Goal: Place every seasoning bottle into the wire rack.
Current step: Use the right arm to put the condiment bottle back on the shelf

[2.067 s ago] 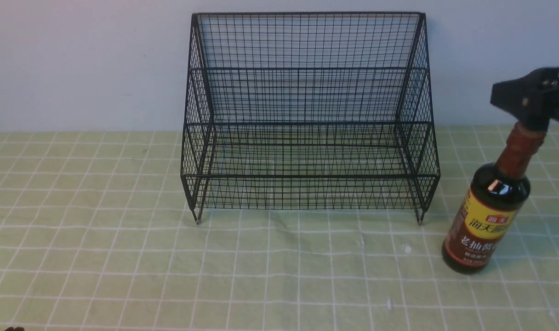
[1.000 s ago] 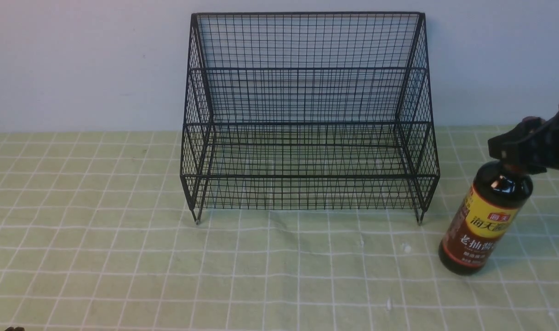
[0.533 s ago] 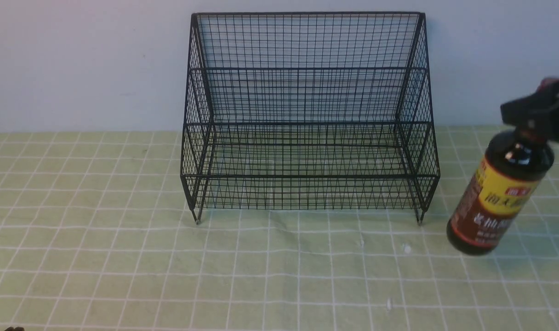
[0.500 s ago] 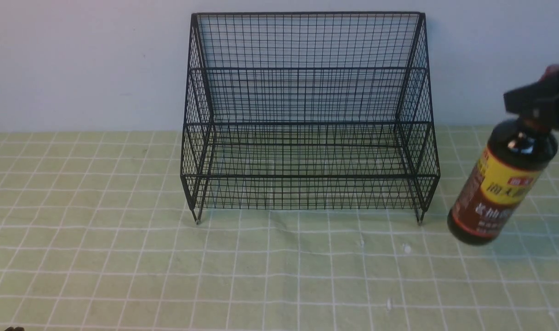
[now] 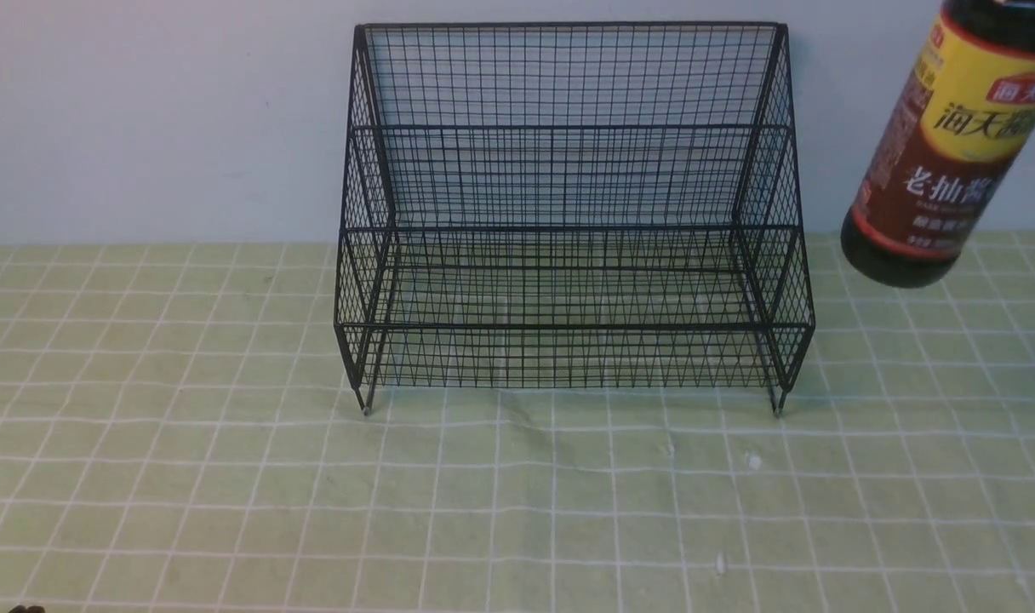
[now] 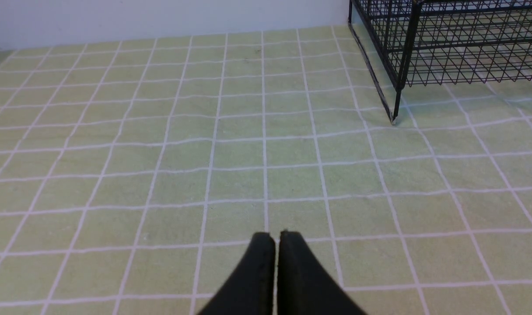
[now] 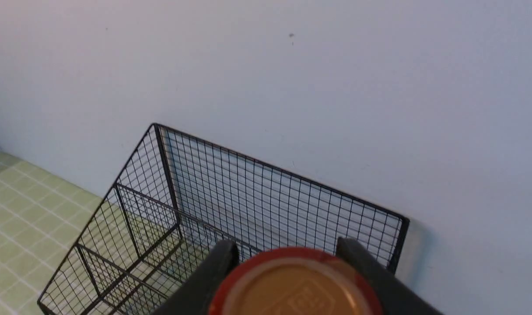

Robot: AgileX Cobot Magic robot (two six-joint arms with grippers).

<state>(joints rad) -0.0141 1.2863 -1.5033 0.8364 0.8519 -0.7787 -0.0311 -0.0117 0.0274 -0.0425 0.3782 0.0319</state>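
While one seasoning bottle (image 5: 943,145) hangs aloft — one wire rack (image 5: 568,128) stands.

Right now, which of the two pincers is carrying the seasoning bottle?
The right pincer: it clamps the seasoning bottle by its cap, in the air right of the wire rack. The left pincer is shut on nothing above the tablecloth.

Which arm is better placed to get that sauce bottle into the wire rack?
Right: the right pincer grips the seasoning bottle, lifted beside the wire rack; the left pincer is shut and holds nothing.
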